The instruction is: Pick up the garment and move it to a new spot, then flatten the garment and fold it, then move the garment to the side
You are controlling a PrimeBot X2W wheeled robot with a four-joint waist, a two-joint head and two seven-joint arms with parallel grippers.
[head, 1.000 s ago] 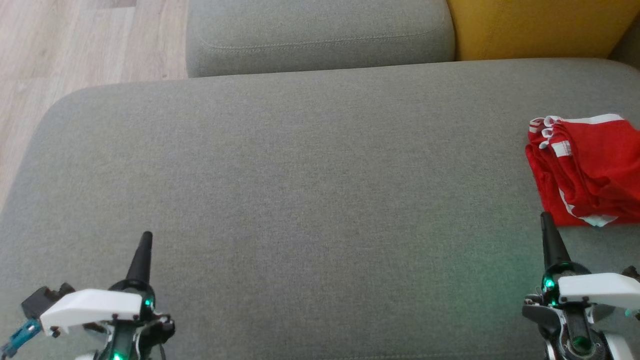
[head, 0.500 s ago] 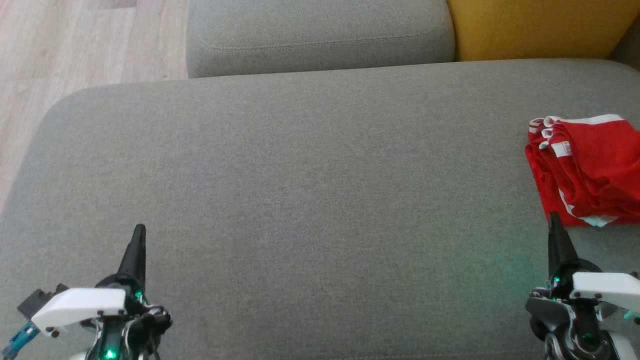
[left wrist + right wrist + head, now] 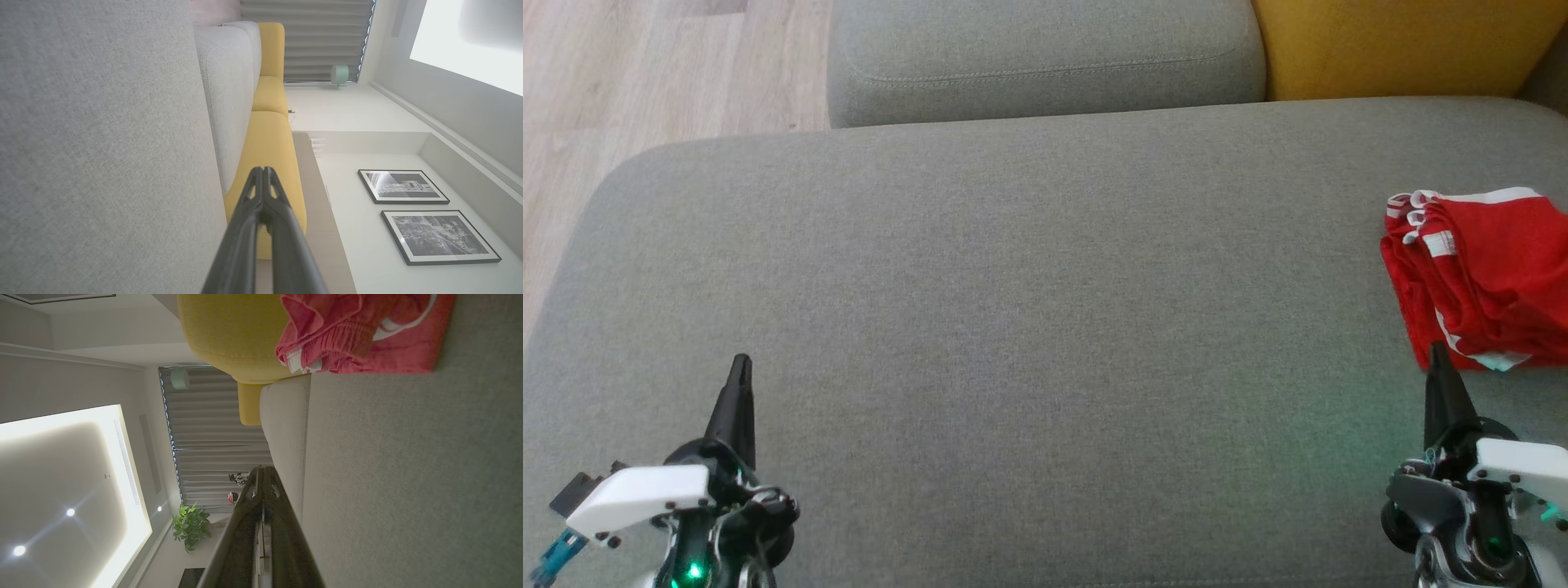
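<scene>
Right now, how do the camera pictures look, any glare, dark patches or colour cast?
Head view: even light, sharp, with a green glow on the grey cushion beside the right gripper. Left wrist view: bright, the lit ceiling panel blown out. Right wrist view: dim, the red garment looks washed pink, that panel glaring too.

Left gripper (image 3: 740, 361), right gripper (image 3: 1438, 351): jaws closed, pointing forward.

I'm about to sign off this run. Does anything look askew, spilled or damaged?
Nothing serious. The red garment lies folded at the right end of the grey sofa seat, its layers slightly uneven at the far left corner, where white trim bunches. The left gripper and right gripper are shut, holding nothing.
</scene>
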